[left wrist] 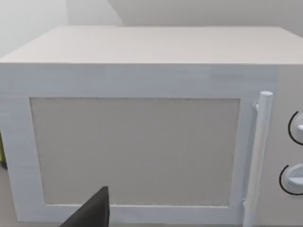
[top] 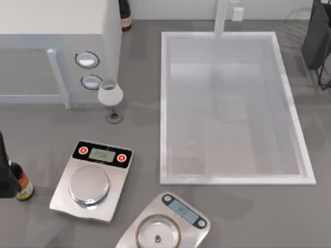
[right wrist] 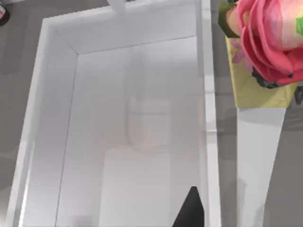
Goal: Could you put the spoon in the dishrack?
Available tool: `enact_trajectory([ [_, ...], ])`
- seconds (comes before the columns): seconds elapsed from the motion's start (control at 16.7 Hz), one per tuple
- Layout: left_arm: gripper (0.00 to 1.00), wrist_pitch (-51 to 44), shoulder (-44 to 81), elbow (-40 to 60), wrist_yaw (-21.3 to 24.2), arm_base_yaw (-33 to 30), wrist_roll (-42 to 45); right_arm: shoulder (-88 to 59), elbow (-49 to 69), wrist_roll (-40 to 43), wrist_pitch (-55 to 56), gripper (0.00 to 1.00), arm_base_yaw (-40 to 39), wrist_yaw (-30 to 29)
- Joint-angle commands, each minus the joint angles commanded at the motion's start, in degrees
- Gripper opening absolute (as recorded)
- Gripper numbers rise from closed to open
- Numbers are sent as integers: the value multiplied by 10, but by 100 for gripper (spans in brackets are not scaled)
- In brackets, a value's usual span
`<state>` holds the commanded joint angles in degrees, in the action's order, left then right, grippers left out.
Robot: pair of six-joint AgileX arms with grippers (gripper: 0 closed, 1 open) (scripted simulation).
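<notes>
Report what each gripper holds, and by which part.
Both grippers are empty. A pink flower shows close by the right gripper beside the sink, but no contact is visible. The left gripper faces the microwave.

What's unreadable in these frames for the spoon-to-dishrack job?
- Spoon: not visible in any view.
- Dishrack: top view, faint wires, partly cut off by the right frame edge.
- Bottle: top view, partly under the left arm.
</notes>
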<state>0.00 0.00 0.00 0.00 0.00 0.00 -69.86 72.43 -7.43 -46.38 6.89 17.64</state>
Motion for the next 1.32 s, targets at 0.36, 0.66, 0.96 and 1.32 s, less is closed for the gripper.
enact_trajectory([
  [0.36, 100, 0, 0, 0, 0, 0, 0, 87, -50, 48, 284, 0, 208, 124],
  [0.66, 100, 0, 0, 0, 0, 0, 0, 131, -67, 65, 378, 0, 293, 176],
  [0.96, 100, 0, 0, 0, 0, 0, 0, 128, -65, 64, 379, 0, 291, 175],
  [1.32, 100, 0, 0, 0, 0, 0, 0, 8, -75, 64, 507, 0, 252, 135],
])
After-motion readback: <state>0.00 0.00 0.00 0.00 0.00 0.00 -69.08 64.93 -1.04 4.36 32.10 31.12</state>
